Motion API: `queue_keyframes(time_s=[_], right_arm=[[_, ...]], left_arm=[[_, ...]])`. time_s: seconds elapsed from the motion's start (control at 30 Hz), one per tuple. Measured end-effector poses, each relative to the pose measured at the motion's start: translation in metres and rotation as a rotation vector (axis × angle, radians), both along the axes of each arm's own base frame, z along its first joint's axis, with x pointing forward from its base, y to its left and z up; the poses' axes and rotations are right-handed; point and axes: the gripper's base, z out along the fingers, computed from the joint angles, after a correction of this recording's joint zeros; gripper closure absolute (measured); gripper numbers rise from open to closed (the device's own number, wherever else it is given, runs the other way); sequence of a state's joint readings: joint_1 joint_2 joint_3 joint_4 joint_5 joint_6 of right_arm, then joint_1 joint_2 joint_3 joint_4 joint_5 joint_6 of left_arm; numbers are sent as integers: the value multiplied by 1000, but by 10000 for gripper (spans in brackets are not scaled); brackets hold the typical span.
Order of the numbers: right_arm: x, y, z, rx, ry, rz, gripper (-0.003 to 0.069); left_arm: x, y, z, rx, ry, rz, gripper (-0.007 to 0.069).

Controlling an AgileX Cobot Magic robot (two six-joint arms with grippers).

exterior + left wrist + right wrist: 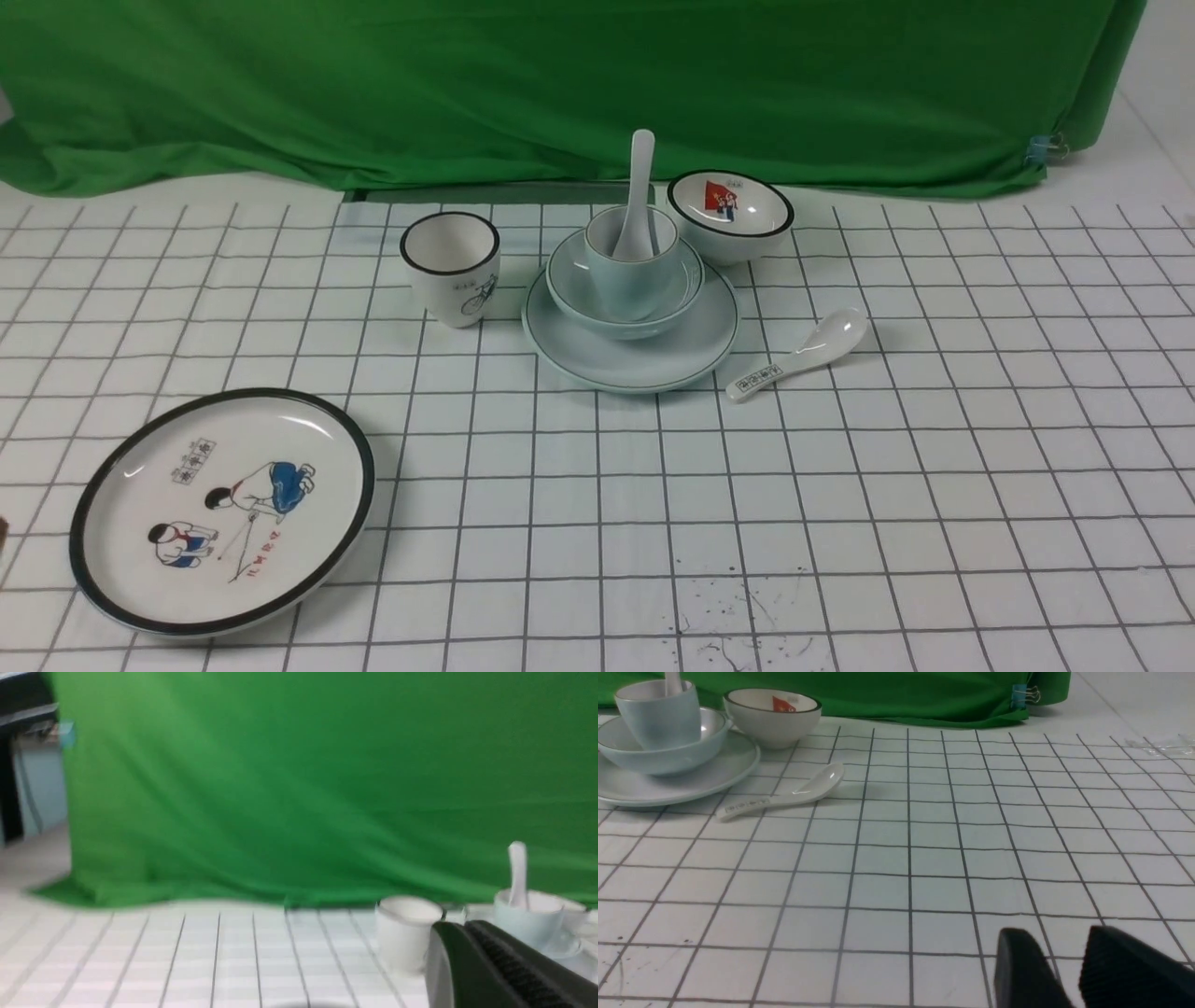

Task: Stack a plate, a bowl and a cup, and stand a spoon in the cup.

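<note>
Plain plate (635, 369), bowl (569, 289), cup (630, 280) and upright spoon (641, 196) stacked near the bench's far edge, flag bowl (733, 224) close behind, bicycle cup (453, 271) left, printed spoon (808, 353) right, cartoon plate (224, 513) at the near-left corner, left hand (460, 928) closed, right hand (1055, 933) parted, empty.

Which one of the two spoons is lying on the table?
The spoon with black print on its handle; the plain white spoon stands in the cup.
</note>
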State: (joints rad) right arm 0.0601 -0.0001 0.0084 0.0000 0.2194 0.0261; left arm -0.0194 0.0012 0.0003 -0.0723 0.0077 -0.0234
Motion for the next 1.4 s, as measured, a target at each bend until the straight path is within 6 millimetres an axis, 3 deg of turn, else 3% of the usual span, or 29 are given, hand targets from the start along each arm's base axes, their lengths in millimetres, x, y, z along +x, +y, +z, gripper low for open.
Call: queue_keyframes(time_s=[0.17,1.4], right_arm=[[0,0,0,0,0,0,421],[0,0,0,0,0,-1,419]], left_arm=[[-1,-2,-25,-4,253,-18,656],[-1,-2,-25,46,250,-20,655]])
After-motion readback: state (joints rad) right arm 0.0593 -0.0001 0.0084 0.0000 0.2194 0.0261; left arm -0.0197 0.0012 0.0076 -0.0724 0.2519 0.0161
